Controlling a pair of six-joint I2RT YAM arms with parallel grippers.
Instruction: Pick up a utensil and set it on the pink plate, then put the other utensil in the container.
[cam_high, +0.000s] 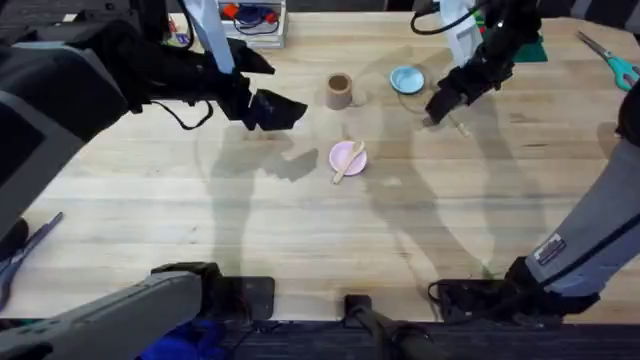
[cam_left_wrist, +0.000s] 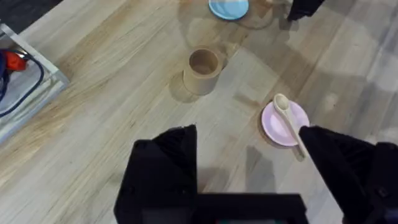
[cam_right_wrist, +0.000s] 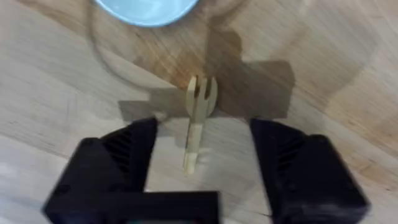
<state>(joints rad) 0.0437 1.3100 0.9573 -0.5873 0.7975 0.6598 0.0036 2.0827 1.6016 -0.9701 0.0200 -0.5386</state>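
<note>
Right gripper (cam_right_wrist: 199, 171) gapes over the blurred fork (cam_right_wrist: 198, 121); left gripper (cam_left_wrist: 249, 168) gapes empty, hiding the spoon's (cam_left_wrist: 287, 118) handle end

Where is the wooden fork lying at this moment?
The wooden fork lies flat on the table on the right side, just in front of the light-blue plate. In the right wrist view it sits between the open fingers of the right hand.

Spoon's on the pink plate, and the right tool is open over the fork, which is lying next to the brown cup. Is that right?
Not quite. The fork lies beside the light-blue plate, not the brown cup, as the right wrist view shows. The rest holds: the spoon rests on the pink plate, and the right tool is open over the fork.
</note>
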